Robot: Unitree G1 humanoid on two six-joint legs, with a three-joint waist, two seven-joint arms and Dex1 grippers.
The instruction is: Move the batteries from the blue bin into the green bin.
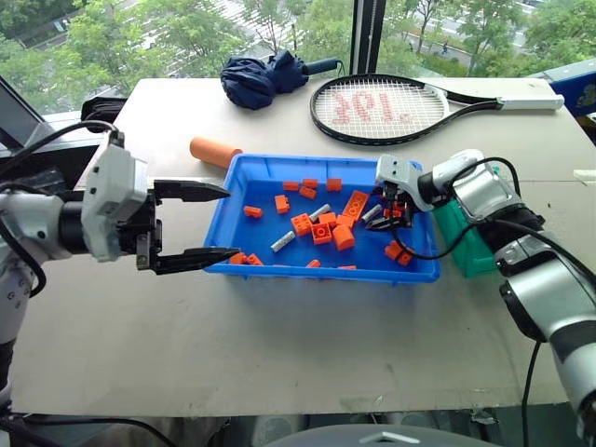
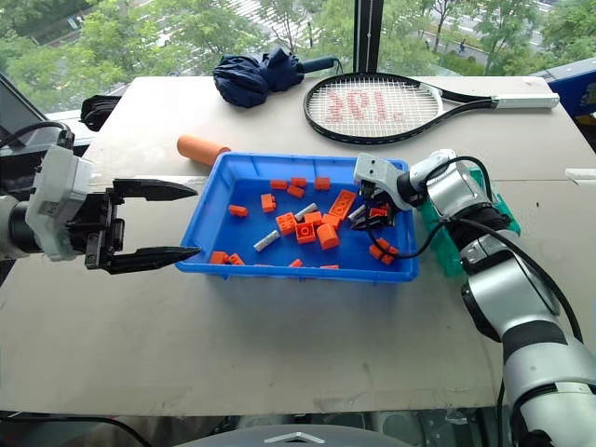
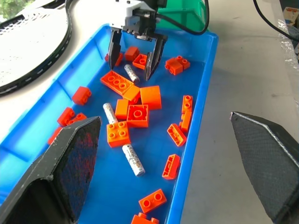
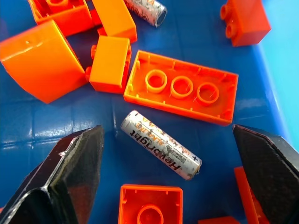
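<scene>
The blue bin [image 1: 244, 191] sits mid-table and holds orange bricks and three batteries. One battery [image 1: 283, 242] lies near the front wall, and a second [image 1: 319, 212] lies among the bricks. My right gripper [image 1: 384, 220] reaches down into the bin's right end, open. Its fingers straddle the third battery [image 4: 161, 151] without touching it. That same battery [image 3: 131, 73] appears between the right fingers in the left wrist view. My left gripper [image 1: 233, 223] hangs open and empty just outside the bin's left wall. The green bin [image 1: 470, 247] stands right of the blue bin, partly hidden behind my right arm.
A tennis racket [image 1: 391, 107] and a folded navy umbrella [image 1: 265, 79] lie at the back of the table. An orange foam roll [image 1: 214, 151] rests by the bin's far left corner. Orange bricks [image 4: 184, 86] crowd the battery under my right gripper.
</scene>
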